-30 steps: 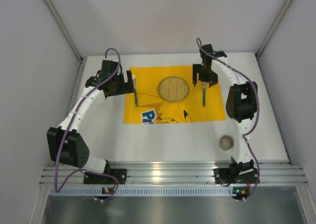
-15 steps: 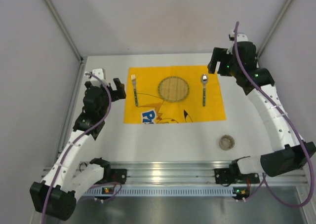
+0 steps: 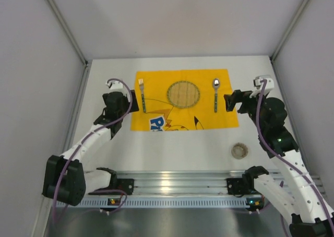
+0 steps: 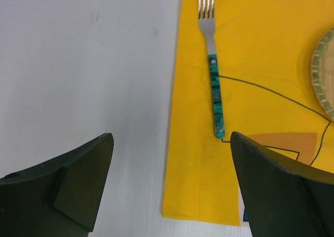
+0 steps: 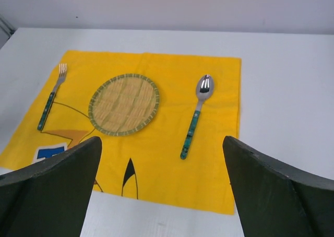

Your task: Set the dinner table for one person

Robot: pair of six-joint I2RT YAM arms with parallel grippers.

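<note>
On the white dinner table (image 3: 177, 143) lies a yellow printed cloth (image 3: 182, 117). A round woven mat (image 3: 183, 94) sits on the cloth, with a green-handled fork (image 3: 141, 96) to its left and a matching spoon (image 3: 215, 95) to its right. My left gripper (image 3: 128, 102) hovers open at the cloth's left edge, just short of the fork's handle (image 4: 215, 98), and holds nothing (image 4: 171, 138). My right gripper (image 3: 233, 101) is open too, beside the cloth's right edge. From there (image 5: 162, 140) it looks over the spoon (image 5: 194, 119), the mat (image 5: 123, 104) and the fork (image 5: 49, 100).
A small round cup-like object (image 3: 239, 150) stands on the table near the right front, off the cloth. A ribbed aluminium rail (image 3: 177, 182) runs along the near edge. Grey walls close in the left, right and back sides.
Both grippers have left the fork and spoon, which now lie free on the cloth. The arms swung outward, then drew back to the cloth's side edges, and the right jaws opened wider.
</note>
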